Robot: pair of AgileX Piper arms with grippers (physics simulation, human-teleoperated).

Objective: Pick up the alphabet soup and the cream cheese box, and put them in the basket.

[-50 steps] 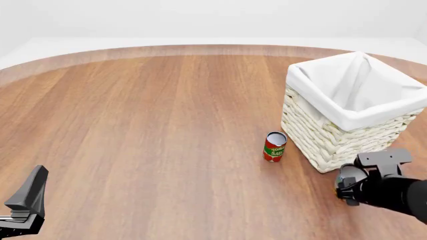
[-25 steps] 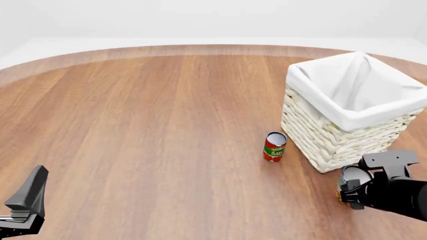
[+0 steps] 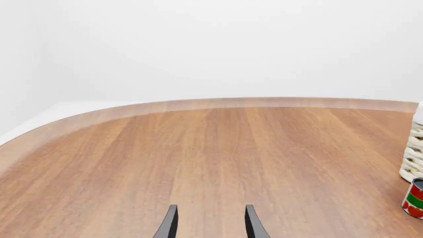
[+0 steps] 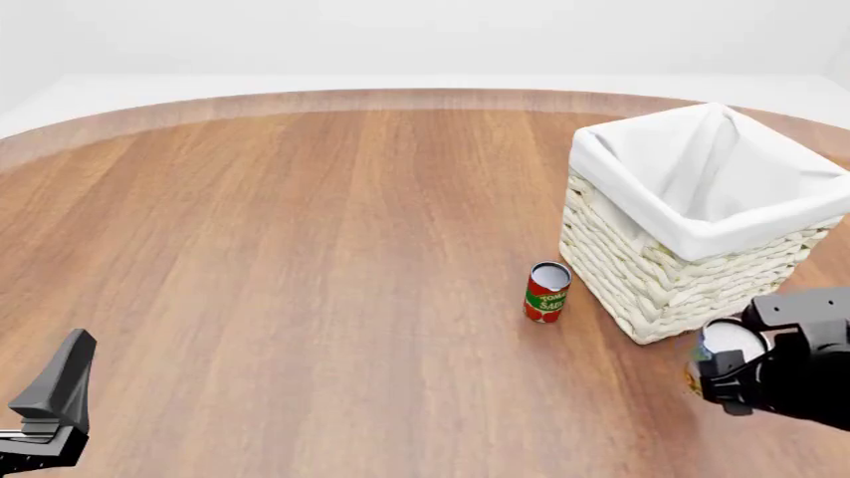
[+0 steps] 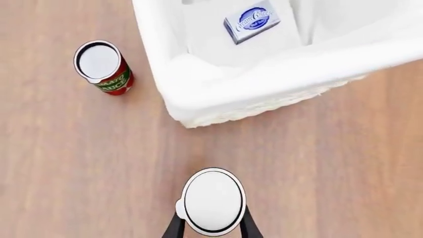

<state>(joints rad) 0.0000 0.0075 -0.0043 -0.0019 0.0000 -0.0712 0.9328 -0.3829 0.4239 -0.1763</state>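
The alphabet soup [image 5: 213, 198] shows its round silvery-white top, and my right gripper [image 5: 212, 224] is shut on it, one dark finger on each side. In the front view the soup [image 4: 728, 341] and right gripper [image 4: 743, 376] are just in front of the basket's near left corner. The white wicker basket [image 4: 638, 264] stands at the right. The cream cheese box [image 5: 251, 21], blue and white, lies flat inside the basket [image 5: 218, 94] on the liner. At the near left corner of the table, my left gripper [image 3: 210, 225] is open and holds nothing.
A red and green tomato sauce can [image 4: 546, 291] stands upright just left of the basket, a small gap between them; it also shows in the right wrist view [image 5: 102, 67]. The table's curved far edge [image 3: 218, 103] runs across the back.
My right gripper has carried the alphabet soup to the right, along the basket's near side. The left arm, tomato sauce can and basket have not moved.
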